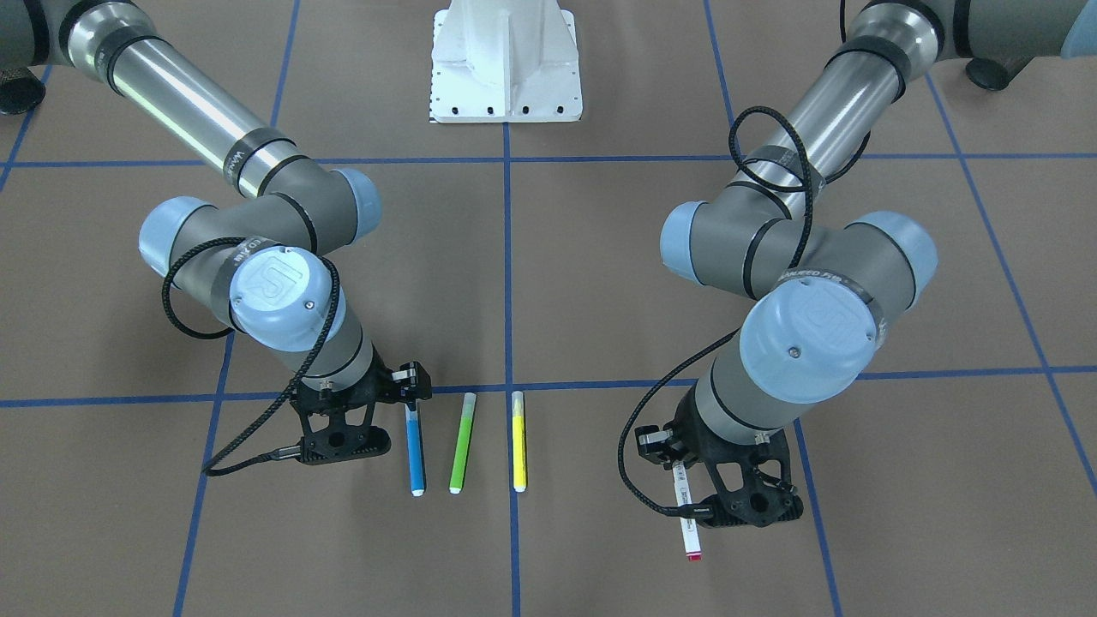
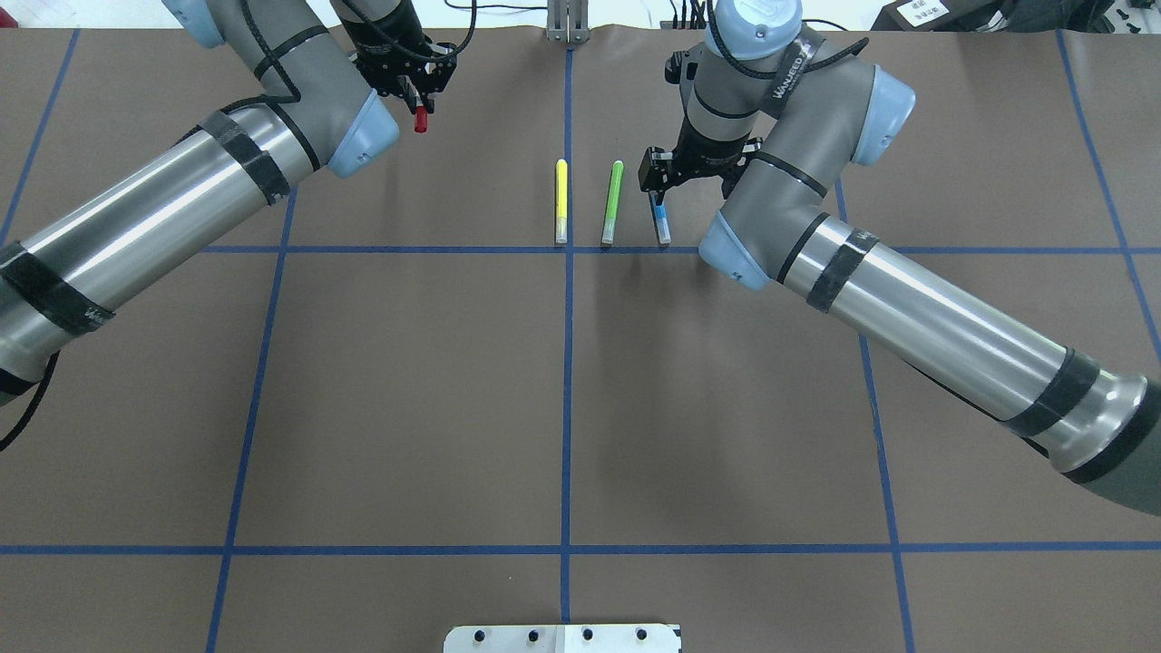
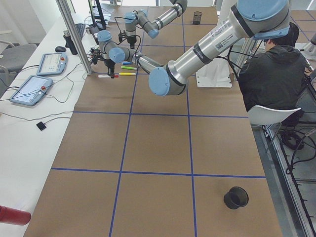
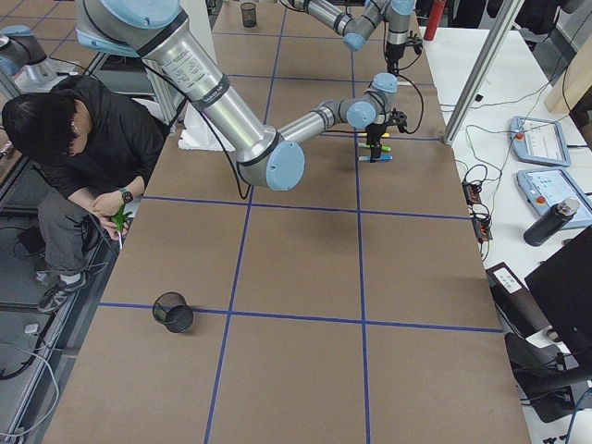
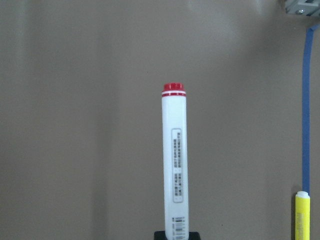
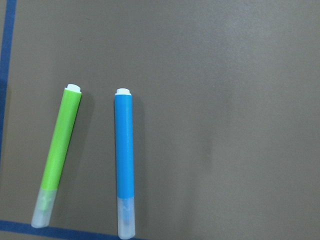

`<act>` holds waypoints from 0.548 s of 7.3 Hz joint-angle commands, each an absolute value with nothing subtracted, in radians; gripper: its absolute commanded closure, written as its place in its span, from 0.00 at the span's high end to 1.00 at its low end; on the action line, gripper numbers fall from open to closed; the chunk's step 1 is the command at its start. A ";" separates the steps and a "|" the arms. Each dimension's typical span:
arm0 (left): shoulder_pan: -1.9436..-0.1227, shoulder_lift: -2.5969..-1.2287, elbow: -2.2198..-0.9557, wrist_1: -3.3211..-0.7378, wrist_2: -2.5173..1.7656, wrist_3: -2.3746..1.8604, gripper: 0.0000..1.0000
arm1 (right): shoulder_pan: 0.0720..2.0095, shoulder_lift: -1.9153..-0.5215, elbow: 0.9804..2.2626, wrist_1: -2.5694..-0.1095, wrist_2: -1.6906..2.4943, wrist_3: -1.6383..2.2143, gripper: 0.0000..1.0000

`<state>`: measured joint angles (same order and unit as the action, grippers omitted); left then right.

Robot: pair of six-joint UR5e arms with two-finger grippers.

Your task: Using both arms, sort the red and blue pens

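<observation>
White along its barrel, the red marker [image 5: 174, 165] ends in a red tip with a thin white ring and carries a printed label too small to read. It is held in the air over the robot's left side of the brown paper-covered desk [image 2: 408, 390], well apart from the other markers. The blue marker [image 6: 125, 162] has a blue barrel, a translucent cap and a white end. It lies flat with its cap end reaching a blue tape line [image 2: 408, 248], just beside the green marker [image 6: 57, 155], with the yellow marker [image 1: 518, 441] next along.

From overhead only the red marker's red tip shows; the rest is under the left end effector [image 2: 417, 98], and the left wrist view cuts off its gripped end. The overhead view hides the blue marker's far part beneath the right end effector [image 1: 411, 387].

The left end effector is clamped on the red marker near that hidden end. The right end effector hangs over the blue marker, apparently parted and holding nothing; no finger shows in its wrist view.
</observation>
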<state>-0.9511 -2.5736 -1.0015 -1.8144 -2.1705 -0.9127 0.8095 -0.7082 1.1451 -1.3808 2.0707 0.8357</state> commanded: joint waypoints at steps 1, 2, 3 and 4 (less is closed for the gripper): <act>-0.951 -2.572 -1.003 -1.815 -2.171 -0.913 0.00 | 0.787 -0.684 1.098 -1.349 2.056 0.836 0.87; -0.951 -2.572 -1.003 -1.815 -2.171 -0.913 0.00 | 0.776 -0.686 1.098 -1.348 2.052 0.836 0.83; -0.951 -2.572 -1.005 -1.815 -2.171 -0.913 0.00 | 0.766 -0.686 1.098 -1.348 2.045 0.836 0.74; -0.951 -2.571 -1.014 -1.813 -2.171 -0.913 0.00 | 0.762 -0.684 1.082 -1.345 2.045 0.831 0.69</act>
<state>-0.9511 -2.5721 -1.0065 -1.8144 -2.1706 -0.9127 0.7707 -0.6856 1.0955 -1.3489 2.0483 0.8350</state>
